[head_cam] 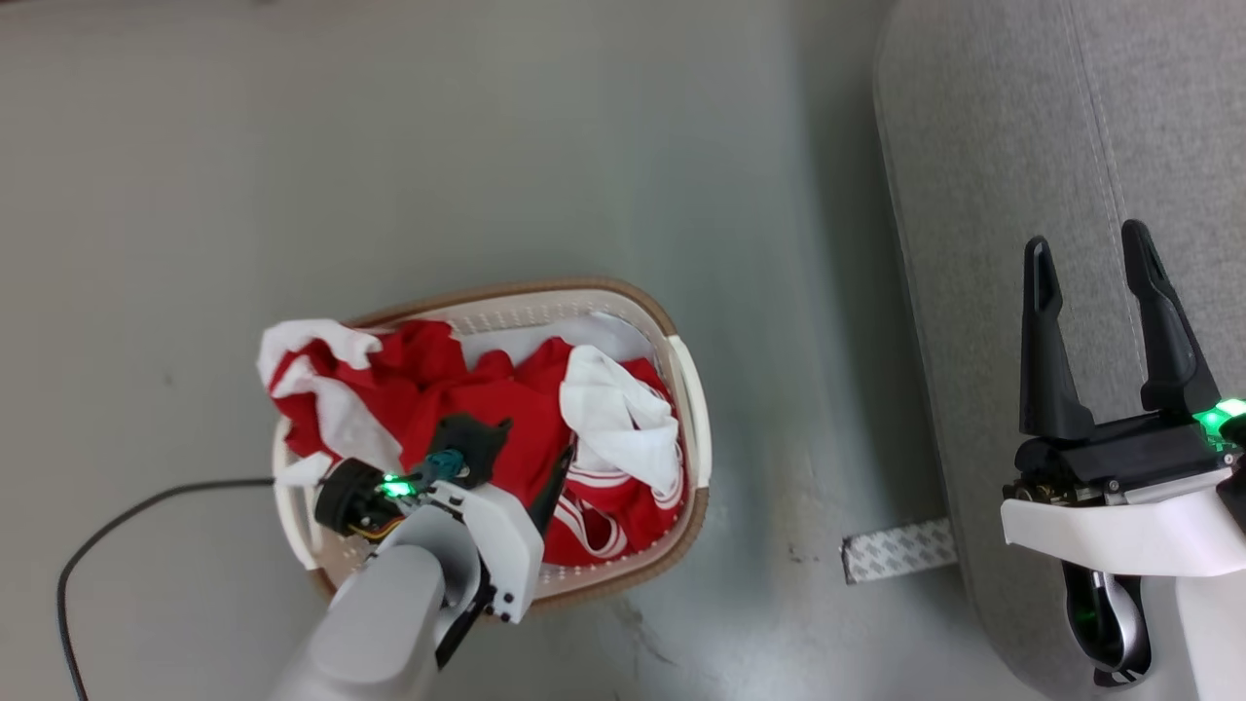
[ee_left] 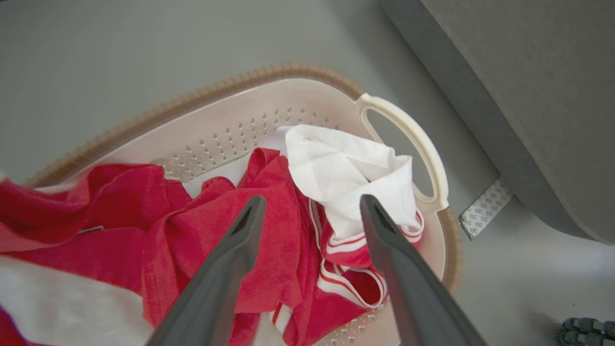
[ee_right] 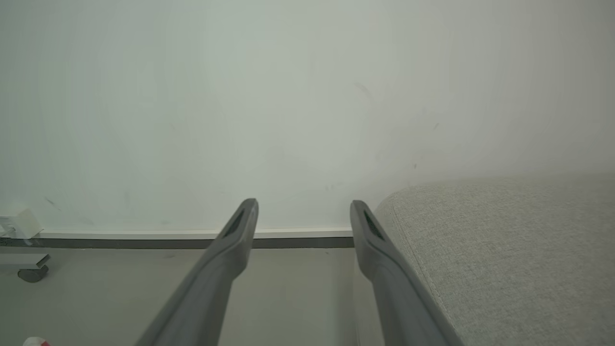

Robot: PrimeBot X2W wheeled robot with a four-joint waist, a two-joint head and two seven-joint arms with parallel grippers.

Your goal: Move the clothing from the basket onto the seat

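The cream basket (head_cam: 693, 389) with a brown rim stands on the floor, full of red clothing (head_cam: 487, 409) with white stripes, and a white cloth piece (head_cam: 623, 414) lies on top at its right. My left gripper (ee_left: 310, 204) hovers open just above the red fabric (ee_left: 269, 230), fingers either side of the striped trim, holding nothing. The basket handle (ee_left: 423, 149) curves beyond the white cloth (ee_left: 346, 168). The grey seat (head_cam: 983, 146) fills the right side. My right gripper (head_cam: 1090, 258) is open over the seat's edge (ee_right: 504, 250) and holds nothing.
A black cable (head_cam: 117, 526) runs over the grey floor left of the basket. A patterned tape strip (head_cam: 896, 550) lies on the floor by the seat's base. Part of the red and white fabric (head_cam: 302, 360) hangs over the basket's left rim. A white wall (ee_right: 288, 96) stands ahead.
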